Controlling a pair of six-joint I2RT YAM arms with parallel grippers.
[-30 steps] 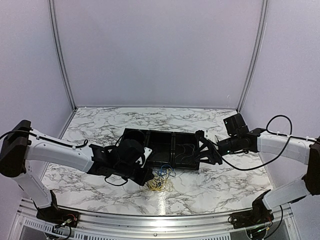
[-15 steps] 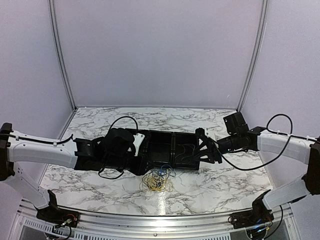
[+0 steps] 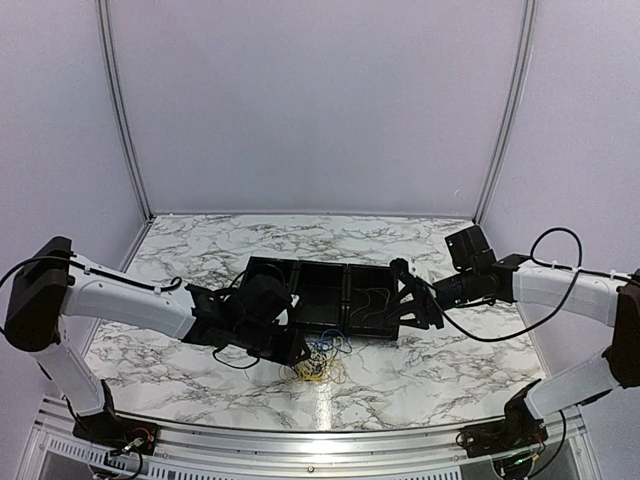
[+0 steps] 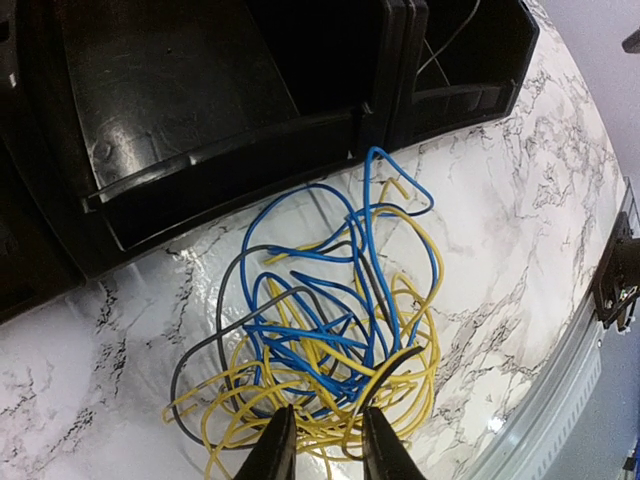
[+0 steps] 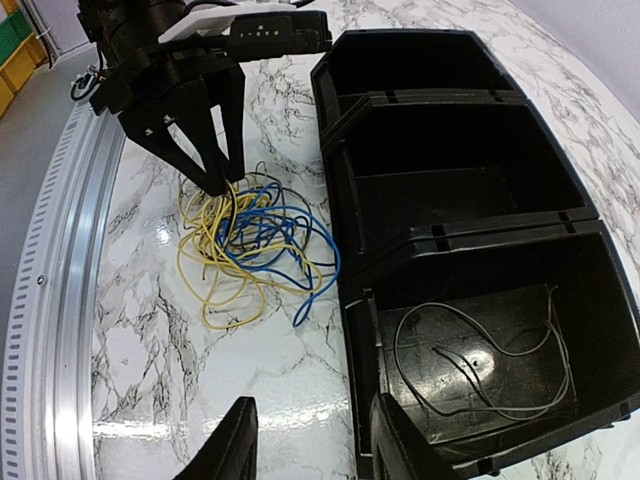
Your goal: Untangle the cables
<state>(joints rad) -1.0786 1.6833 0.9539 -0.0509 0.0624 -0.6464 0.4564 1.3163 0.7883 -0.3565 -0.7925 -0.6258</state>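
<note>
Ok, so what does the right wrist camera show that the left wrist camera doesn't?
Only the right wrist view shows the whole grey wire lying in the black tray, in the compartment nearest that camera, and the whole left gripper poised at the tangle. Only the left wrist view plainly shows a dark grey strand looped through the tangle. Both show the yellow and blue cables on the marble table beside the tray.

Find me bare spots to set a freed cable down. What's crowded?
Free: the table behind the tray; the marble right of the cables; the tray's middle bin. Crowded: the tray front, where the left gripper is at the cables; the end bin, holding a grey wire, by the right gripper.
</note>
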